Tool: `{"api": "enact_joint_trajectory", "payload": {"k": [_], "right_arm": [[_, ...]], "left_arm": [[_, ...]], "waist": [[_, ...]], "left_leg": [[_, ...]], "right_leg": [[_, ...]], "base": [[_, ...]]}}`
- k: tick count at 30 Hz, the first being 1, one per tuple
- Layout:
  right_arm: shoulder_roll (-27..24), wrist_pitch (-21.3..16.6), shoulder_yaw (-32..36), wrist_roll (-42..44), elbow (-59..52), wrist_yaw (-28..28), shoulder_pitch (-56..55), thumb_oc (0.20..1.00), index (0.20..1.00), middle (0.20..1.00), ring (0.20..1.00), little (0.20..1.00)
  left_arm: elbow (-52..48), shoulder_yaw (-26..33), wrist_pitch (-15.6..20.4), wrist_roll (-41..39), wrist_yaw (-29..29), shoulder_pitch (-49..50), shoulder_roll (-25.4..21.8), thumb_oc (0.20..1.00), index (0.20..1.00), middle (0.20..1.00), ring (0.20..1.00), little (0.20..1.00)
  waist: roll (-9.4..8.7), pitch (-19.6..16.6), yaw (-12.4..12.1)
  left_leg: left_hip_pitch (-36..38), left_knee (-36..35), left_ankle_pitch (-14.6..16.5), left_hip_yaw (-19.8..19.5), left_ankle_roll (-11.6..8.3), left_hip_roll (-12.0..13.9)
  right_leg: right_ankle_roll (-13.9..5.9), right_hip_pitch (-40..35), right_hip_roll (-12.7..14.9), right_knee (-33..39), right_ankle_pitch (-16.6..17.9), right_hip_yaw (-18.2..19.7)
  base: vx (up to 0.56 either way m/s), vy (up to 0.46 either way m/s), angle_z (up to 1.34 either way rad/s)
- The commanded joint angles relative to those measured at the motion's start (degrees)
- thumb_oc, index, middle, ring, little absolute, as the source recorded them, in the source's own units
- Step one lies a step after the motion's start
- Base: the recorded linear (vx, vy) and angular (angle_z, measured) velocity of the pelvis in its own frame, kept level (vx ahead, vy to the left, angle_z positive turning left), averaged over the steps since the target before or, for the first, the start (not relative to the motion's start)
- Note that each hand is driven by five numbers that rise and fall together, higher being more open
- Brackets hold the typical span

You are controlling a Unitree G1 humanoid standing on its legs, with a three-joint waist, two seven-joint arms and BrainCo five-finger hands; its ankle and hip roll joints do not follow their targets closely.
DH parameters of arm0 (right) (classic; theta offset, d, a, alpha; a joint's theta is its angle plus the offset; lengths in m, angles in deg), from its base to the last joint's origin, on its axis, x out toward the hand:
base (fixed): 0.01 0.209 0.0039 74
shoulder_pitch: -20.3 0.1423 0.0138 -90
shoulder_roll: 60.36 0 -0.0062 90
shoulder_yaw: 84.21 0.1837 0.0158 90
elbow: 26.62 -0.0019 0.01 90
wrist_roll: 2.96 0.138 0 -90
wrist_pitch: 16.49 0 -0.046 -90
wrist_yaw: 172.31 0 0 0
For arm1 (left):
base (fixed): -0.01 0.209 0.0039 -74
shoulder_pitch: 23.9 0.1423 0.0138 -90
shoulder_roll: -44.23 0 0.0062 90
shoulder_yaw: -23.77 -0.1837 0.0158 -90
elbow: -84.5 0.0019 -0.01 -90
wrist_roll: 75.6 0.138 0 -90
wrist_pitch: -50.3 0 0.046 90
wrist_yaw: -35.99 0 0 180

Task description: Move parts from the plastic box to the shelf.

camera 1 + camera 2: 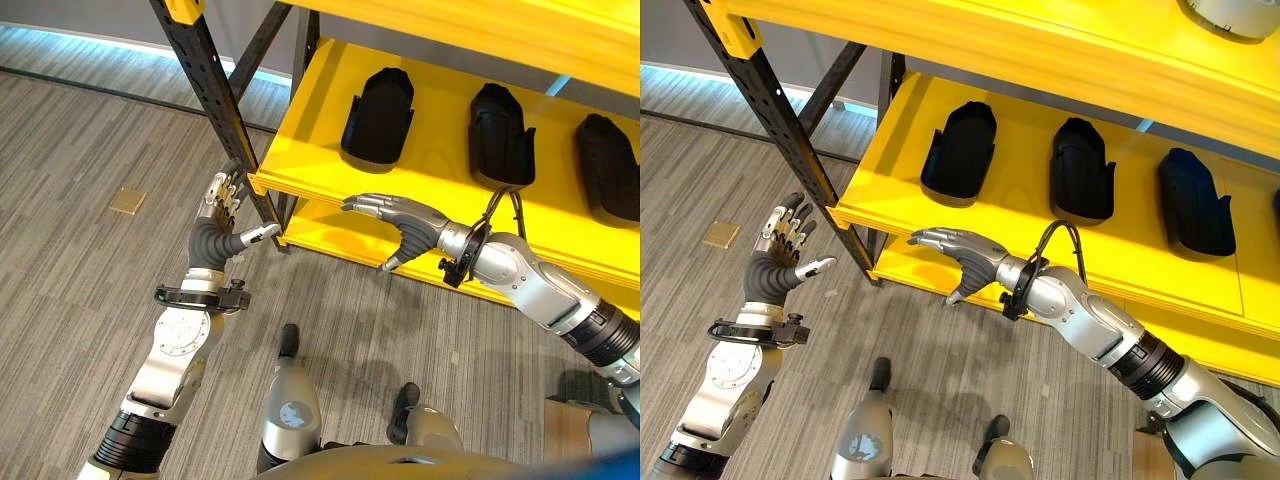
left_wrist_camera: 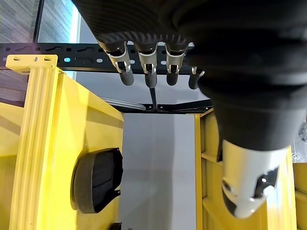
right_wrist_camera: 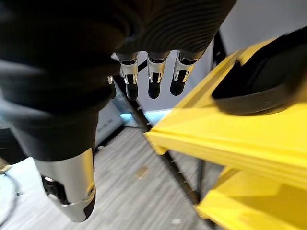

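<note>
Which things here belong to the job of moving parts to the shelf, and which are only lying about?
Belong to the job:
- yellow shelf
- black parts on it
- left hand, open and empty
- right hand, open and empty

Only lying about:
- small tan plate on the floor
- pale round object on the upper board

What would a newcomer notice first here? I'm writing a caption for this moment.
The bright yellow shelf stands out, with black parts lying in a row on its middle level. In front of it both hands are empty with fingers straight: the right hand at the shelf's front edge, the left hand raised beside the black upright post.
</note>
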State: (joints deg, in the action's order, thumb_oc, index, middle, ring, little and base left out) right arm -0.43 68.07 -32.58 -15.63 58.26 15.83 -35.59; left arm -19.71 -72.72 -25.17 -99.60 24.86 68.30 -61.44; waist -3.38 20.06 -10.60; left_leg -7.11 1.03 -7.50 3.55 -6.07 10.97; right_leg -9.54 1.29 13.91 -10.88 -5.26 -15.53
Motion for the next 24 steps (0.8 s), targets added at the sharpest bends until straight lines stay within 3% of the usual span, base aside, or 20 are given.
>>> {"api": "enact_joint_trajectory", "payload": {"k": [1, 8, 21, 24], "right_arm": [[-1.2, -1.1, 2.0, -0.7, -1.9, -3.3, 5.9, 1.0, 1.0, 1.0, 1.0, 1.0], [-0.5, -1.4, 3.7, -2.4, 3.2, -3.0, 7.6, 1.0, 1.0, 1.0, 1.0, 1.0], [1.8, -2.3, 2.3, -1.4, 5.7, -2.0, 13.0, 1.0, 1.0, 1.0, 1.0, 1.0], [3.2, -0.6, 1.8, -1.9, 5.9, -1.9, 15.2, 1.0, 1.0, 1.0, 1.0, 1.0]], "left_arm": [[-2.6, 2.2, 4.0, 0.6, 0.7, -2.3, 0.6, 1.0, 1.0, 1.0, 1.0, 1.0], [-2.7, 2.7, 1.5, 0.0, 1.0, -2.9, 1.2, 1.0, 1.0, 1.0, 1.0, 1.0], [-3.1, 1.6, 0.7, 0.1, 3.0, -3.7, 2.0, 1.0, 1.0, 1.0, 1.0, 1.0], [-3.4, 1.0, 0.3, -0.1, 3.2, -4.2, 2.1, 1.0, 1.0, 1.0, 1.0, 1.0]], "waist": [[0.27, 0.4, 0.0], [1.03, 1.4, -0.6], [2.39, 3.5, -1.8], [2.94, 4.1, -2.2]], "left_leg": [[2.0, 3.1, 4.1, -0.6, 0.16, 0.2], [1.1, 4.1, 4.3, -0.7, 0.19, -0.5], [-0.4, 4.9, 4.4, -1.5, 0.38, -1.6], [-0.9, 5.1, 4.4, -1.7, 0.43, -1.9]], "right_leg": [[2.99, -0.6, -4.0, -3.3, -1.4, -0.1], [3.08, -0.1, -3.7, -4.2, -1.7, -0.4], [3.58, 1.8, -3.4, -6.4, -2.5, -1.0], [3.67, 2.4, -3.2, -7.0, -2.8, -1.2]], "base": [[0.0, 0.0, 0.0], [0.0, 0.0, 0.0], [0.0, 0.0, 0.0], [0.0, -0.003, 0.01]]}}
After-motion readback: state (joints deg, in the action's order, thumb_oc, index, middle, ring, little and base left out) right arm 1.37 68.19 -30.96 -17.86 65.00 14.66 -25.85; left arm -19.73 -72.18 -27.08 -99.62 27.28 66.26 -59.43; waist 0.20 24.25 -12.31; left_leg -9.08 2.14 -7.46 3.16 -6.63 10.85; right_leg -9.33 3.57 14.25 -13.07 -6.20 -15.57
